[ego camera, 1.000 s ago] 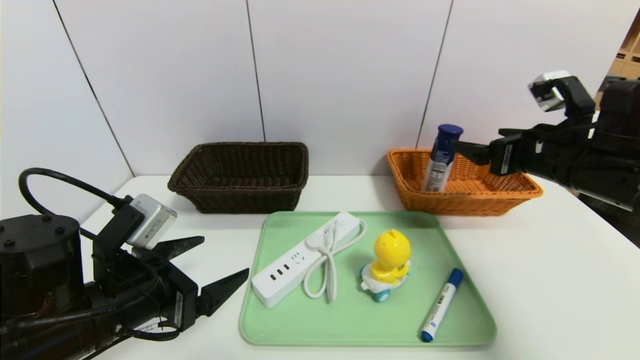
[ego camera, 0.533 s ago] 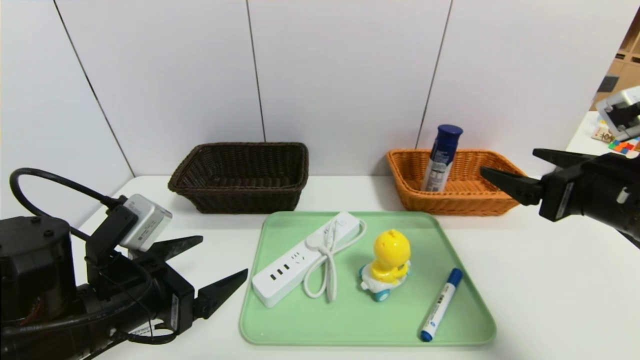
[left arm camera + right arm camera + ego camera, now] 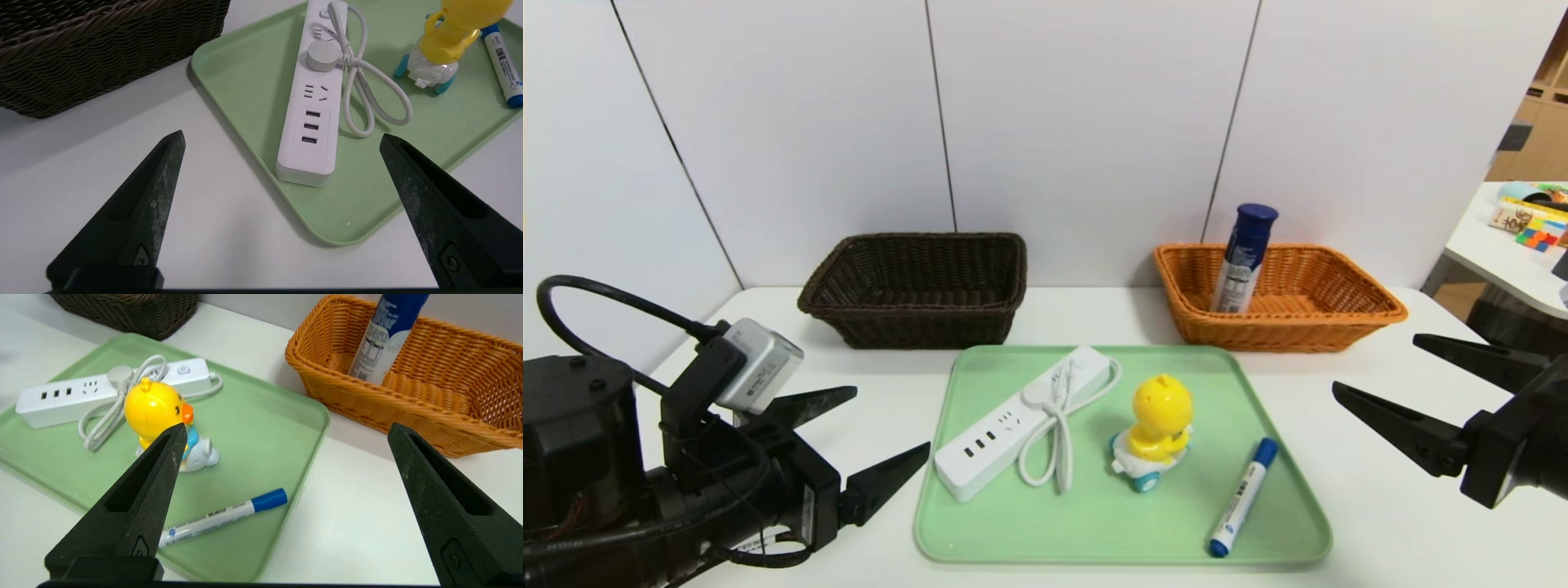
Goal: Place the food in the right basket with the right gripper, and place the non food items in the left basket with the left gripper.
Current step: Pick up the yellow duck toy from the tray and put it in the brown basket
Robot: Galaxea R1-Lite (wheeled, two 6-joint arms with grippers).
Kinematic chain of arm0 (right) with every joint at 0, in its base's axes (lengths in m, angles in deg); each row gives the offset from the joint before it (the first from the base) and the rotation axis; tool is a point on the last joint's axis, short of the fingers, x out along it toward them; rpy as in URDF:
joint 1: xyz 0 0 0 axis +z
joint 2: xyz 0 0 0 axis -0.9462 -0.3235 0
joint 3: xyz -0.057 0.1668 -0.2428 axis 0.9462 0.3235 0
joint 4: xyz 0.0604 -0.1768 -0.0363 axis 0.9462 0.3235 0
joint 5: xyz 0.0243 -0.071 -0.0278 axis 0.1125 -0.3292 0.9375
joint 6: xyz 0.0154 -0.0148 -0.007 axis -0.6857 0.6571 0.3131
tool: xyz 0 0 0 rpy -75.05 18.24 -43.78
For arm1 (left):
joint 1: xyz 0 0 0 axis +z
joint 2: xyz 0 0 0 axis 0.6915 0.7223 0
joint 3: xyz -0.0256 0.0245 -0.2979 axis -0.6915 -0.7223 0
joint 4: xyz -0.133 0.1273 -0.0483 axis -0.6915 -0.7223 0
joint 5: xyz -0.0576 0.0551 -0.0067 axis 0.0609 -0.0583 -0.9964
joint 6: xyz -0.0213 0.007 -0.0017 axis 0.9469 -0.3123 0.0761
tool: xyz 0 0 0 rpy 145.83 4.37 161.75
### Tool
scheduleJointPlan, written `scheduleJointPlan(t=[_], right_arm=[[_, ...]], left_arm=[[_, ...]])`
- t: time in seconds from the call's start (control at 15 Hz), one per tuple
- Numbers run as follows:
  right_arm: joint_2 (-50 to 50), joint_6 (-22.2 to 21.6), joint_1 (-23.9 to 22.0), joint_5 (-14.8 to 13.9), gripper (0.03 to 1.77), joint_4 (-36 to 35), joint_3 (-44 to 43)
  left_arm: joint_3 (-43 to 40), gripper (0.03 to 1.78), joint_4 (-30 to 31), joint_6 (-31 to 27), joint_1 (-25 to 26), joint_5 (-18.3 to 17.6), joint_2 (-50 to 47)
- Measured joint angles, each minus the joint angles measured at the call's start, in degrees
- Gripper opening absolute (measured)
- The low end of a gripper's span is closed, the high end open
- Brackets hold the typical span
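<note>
1. Since the earlier frames, the right gripper (image 3: 1376, 367) has come back from the right basket (image 3: 1372, 314) toward the near right of the table (image 3: 1380, 506), its fingers wide apart and empty.
2. Inside the right basket, the food (image 3: 1243, 257) stands leaning a little.
3. On the green tray (image 3: 1094, 523) lie the power strip (image 3: 1013, 425), duck toy (image 3: 1156, 429) and marker (image 3: 1243, 498).
4. At near left, the left gripper (image 3: 890, 425) waits with fingers apart, with the left basket (image 3: 915, 286) behind.

White desk (image 3: 1380, 490) before pale panelled wall (image 3: 1086, 114); second white desk (image 3: 1494, 245) and wooden shelving (image 3: 1543, 122) far right.
</note>
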State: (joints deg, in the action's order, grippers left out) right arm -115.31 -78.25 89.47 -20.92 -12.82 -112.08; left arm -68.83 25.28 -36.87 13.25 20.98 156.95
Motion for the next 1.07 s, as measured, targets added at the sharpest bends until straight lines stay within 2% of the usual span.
scheduleJointPlan(t=[0.27,0.6,1.07], right_arm=[[1.49,0.09,0.44,-0.07,1.69,-0.05,1.07],[2.39,0.26,1.11,-0.18,1.69,0.26,2.1],[2.8,0.61,2.27,-0.66,1.69,0.22,2.76]], left_arm=[[-0.29,1.69,0.02,0.0,-3.56,0.0,0.44],[1.16,1.69,1.43,-0.34,-11.34,0.04,3.19],[10.18,1.69,3.33,-0.8,-17.9,-0.02,12.35]])
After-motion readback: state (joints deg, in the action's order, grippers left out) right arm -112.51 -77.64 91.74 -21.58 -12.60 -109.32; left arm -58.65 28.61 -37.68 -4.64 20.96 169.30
